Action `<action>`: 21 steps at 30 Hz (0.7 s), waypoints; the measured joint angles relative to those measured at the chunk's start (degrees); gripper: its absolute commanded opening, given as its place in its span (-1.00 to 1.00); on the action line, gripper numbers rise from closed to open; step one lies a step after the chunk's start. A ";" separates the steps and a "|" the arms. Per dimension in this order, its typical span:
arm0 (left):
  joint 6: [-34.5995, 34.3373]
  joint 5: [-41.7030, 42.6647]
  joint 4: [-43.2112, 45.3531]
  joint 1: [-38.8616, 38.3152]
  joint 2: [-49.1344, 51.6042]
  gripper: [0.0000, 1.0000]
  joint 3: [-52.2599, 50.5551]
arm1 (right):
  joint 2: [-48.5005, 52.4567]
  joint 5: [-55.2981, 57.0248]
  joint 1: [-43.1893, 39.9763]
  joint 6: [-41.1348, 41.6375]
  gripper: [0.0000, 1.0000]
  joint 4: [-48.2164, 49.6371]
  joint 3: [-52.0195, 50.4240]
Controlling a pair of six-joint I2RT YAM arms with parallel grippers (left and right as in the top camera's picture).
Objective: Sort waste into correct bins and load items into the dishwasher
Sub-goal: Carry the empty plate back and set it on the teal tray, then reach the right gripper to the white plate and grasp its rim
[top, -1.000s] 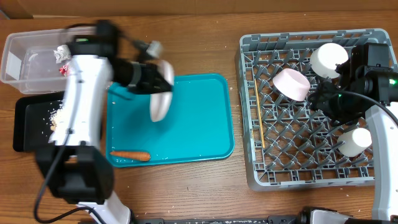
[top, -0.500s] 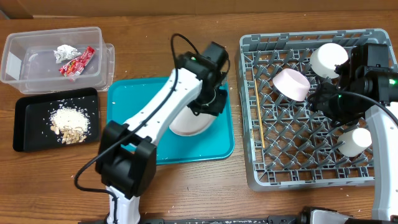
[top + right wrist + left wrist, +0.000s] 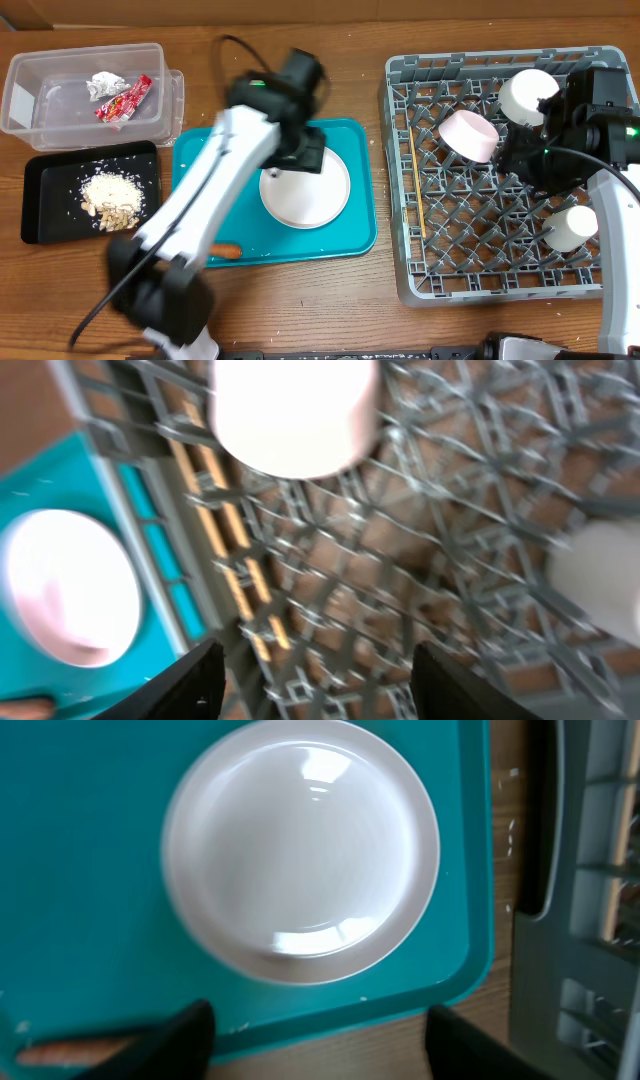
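A white round plate (image 3: 305, 188) lies flat on the teal tray (image 3: 350, 235). My left gripper (image 3: 301, 157) hovers over the plate's back edge, blurred by motion. In the left wrist view the plate (image 3: 300, 850) is below my open left gripper (image 3: 325, 1050), which holds nothing. A small orange carrot (image 3: 229, 251) lies at the tray's front left. My right gripper (image 3: 315, 685) hangs open and empty over the dishwasher rack (image 3: 405, 270), which holds a bowl (image 3: 470, 135), two cups (image 3: 528, 95) (image 3: 573, 227) and chopsticks (image 3: 417, 185).
The clear tub (image 3: 30, 110) at the back left holds a red wrapper (image 3: 125, 98) and a paper wad (image 3: 103, 83). In front of it the black tray (image 3: 45, 215) holds pale food scraps (image 3: 108, 195). Bare wooden table lies between tray and rack.
My left arm lowered the plate over the teal tray, laid it flat there and opened, letting it go. The right arm has stayed put.
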 measured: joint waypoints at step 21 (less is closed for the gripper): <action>-5.46 -3.10 -11.87 36.26 -18.14 0.99 0.57 | 12.87 -2.10 33.70 0.50 0.47 11.91 3.52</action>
